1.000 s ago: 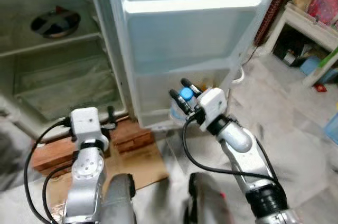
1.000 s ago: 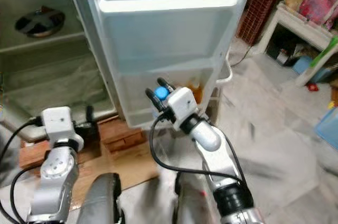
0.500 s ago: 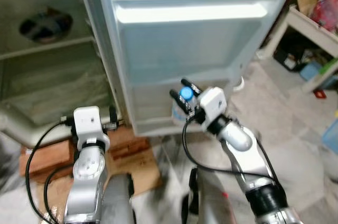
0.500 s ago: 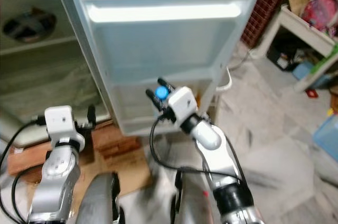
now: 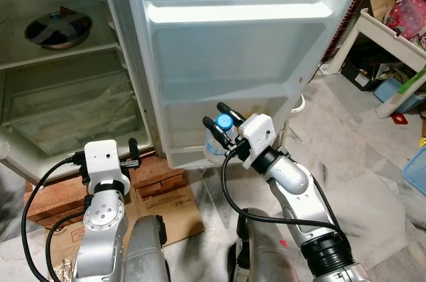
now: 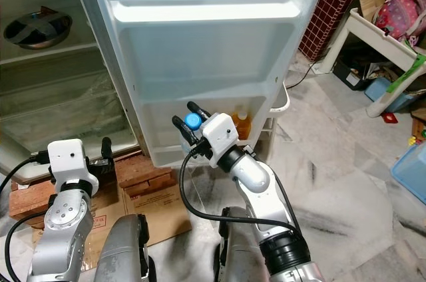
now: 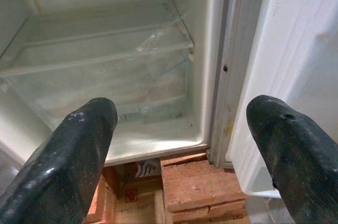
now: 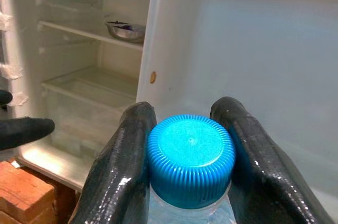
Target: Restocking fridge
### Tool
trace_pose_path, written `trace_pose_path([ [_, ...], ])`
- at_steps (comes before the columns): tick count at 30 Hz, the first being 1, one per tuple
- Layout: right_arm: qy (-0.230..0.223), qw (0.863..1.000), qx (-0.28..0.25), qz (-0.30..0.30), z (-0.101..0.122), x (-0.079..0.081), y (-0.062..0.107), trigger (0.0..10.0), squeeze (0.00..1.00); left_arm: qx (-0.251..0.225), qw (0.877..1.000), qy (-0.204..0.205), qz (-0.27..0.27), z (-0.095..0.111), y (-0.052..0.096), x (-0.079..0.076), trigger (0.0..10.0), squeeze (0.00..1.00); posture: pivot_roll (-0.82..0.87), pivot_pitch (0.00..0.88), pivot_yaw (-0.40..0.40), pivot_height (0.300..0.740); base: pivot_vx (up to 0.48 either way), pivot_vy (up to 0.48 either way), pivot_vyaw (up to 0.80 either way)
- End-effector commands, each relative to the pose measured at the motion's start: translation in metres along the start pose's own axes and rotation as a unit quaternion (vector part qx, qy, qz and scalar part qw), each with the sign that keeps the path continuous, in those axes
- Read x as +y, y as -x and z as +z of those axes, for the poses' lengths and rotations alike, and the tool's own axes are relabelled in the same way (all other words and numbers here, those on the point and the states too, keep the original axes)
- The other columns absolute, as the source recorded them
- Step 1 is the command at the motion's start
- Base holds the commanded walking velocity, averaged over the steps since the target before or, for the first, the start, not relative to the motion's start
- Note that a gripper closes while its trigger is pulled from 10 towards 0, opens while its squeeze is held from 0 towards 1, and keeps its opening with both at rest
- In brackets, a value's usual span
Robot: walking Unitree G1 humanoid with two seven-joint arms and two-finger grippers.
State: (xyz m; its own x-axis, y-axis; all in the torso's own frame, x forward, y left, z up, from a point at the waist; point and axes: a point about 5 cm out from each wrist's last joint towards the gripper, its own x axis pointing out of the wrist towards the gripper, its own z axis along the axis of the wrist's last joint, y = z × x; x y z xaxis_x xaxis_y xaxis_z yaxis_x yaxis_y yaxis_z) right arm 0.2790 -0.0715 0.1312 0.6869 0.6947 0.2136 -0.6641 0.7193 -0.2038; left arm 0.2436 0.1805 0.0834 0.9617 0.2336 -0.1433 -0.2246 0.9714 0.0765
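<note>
My right gripper is shut on the neck of a clear water bottle with a blue cap, held upright in front of the lowest shelf of the open fridge door. An orange-capped bottle stands in that door shelf just behind. My left gripper is open, low near the fridge's bottom edge, its fingers wide apart and empty. The fridge interior has glass shelves and a clear crisper drawer.
A metal bowl sits on an upper fridge shelf. Bricks and cardboard lie under the fridge. A white table with bags and clutter stands at the right, with a blue bin near it on the marble floor.
The camera has shifted and sharpened. My right gripper with the bottle has moved slightly left and closer to the door's lowest shelf. The left gripper stays low and open.
</note>
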Motion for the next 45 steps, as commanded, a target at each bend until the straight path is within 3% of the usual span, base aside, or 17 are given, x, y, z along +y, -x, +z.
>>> trace_pose_path([
  [1, 0.001, 1.000, -0.017, 0.000, 0.008, -0.002, -0.002, 10.0, 0.00, -0.006, 1.000, -0.003, 0.003, 0.004, 0.000, 0.000, 10.0, 0.00, 0.05, 0.095, -0.018, 0.595, 0.000, 0.000, 0.00],
  [6, 0.007, 1.000, -0.018, 0.004, 0.008, 0.000, -0.001, 10.0, 0.00, -0.008, 1.000, -0.003, 0.006, 0.005, -0.001, 0.000, 10.0, 0.00, 0.05, 0.096, -0.018, 0.561, 0.000, 0.000, 0.00],
  [15, 0.031, 0.999, -0.027, 0.034, 0.011, 0.006, -0.001, 10.0, 0.00, -0.011, 1.000, -0.001, 0.004, 0.005, -0.001, -0.001, 10.0, 0.00, 0.05, 0.097, -0.020, 0.561, 0.000, 0.000, 0.00],
  [24, 0.090, 0.984, -0.049, 0.148, 0.017, 0.026, 0.000, 10.0, 0.00, -0.018, 1.000, 0.004, -0.001, 0.008, -0.003, -0.002, 10.0, 0.00, 0.04, 0.093, -0.018, 0.561, 0.000, 0.000, 0.00],
  [29, 0.113, 0.975, -0.064, 0.180, 0.019, 0.029, -0.004, 10.0, 0.00, -0.019, 1.000, 0.004, -0.001, 0.008, -0.004, -0.003, 10.0, 0.00, 0.04, 0.089, -0.019, 0.561, 0.000, 0.000, 0.00],
  [45, 0.136, 0.968, -0.107, 0.183, 0.028, 0.029, -0.018, 10.0, 0.00, -0.024, 1.000, 0.006, -0.005, 0.010, -0.006, -0.004, 10.0, 0.00, 0.05, 0.085, -0.016, 0.561, 0.248, 0.000, 0.00],
])
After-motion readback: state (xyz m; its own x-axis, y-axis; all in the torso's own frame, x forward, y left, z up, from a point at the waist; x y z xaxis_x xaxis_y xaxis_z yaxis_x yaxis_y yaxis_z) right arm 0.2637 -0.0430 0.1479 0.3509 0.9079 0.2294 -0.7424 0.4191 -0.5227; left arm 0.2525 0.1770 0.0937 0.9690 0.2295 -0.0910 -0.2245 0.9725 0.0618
